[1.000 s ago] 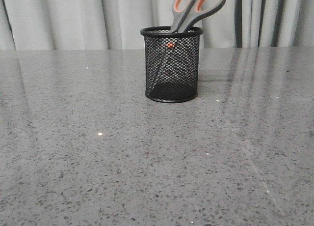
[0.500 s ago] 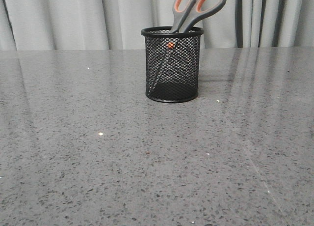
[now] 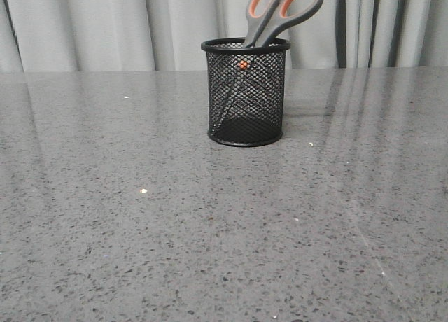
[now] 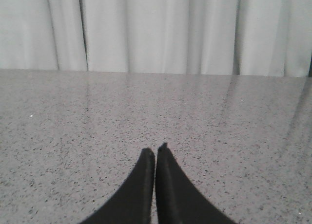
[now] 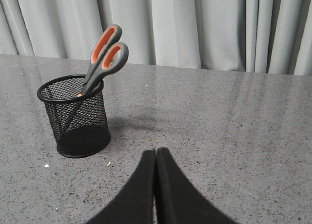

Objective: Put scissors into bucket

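The black wire-mesh bucket stands upright near the back middle of the grey table. The scissors rest inside it, blades down, grey and orange handles leaning out over the rim to the right. The right wrist view shows the same bucket and scissors, well off to one side of my right gripper, which is shut with nothing between its fingers. My left gripper is shut too, empty, over bare table. Neither gripper appears in the front view.
A speckled grey table fills the front view. Pale curtains hang behind its far edge. A few small white specks lie on the surface.
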`<action>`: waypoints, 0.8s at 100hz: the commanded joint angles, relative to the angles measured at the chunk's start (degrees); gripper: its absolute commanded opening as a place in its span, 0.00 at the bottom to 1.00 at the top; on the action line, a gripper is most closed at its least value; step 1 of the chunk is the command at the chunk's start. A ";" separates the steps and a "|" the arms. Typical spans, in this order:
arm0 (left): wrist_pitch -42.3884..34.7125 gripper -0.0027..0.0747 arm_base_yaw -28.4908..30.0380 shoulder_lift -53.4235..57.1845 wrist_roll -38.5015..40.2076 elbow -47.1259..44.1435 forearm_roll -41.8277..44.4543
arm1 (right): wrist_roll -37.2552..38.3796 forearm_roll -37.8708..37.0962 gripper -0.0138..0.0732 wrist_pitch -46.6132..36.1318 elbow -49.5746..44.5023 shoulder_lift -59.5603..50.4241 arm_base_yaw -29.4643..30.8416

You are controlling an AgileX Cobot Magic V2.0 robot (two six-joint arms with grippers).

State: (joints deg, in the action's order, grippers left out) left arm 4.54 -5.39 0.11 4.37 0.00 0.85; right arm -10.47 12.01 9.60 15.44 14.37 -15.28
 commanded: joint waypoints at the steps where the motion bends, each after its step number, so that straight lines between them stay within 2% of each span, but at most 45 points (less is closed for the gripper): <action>1: -2.81 0.01 0.93 1.69 1.05 -2.27 -0.85 | 0.11 0.35 0.07 -4.49 1.49 0.35 0.14; 29: -2.42 0.01 3.46 1.59 1.05 -2.27 -1.33 | 0.11 0.35 0.07 -4.49 1.49 0.35 0.14; 80: -2.42 0.01 3.56 1.59 1.05 -2.27 -1.33 | 0.11 0.35 0.07 -4.49 1.49 0.35 0.14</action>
State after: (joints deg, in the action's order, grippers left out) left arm 6.06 -1.97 0.11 4.77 0.00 0.00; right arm -10.47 12.01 9.60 15.44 14.37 -15.28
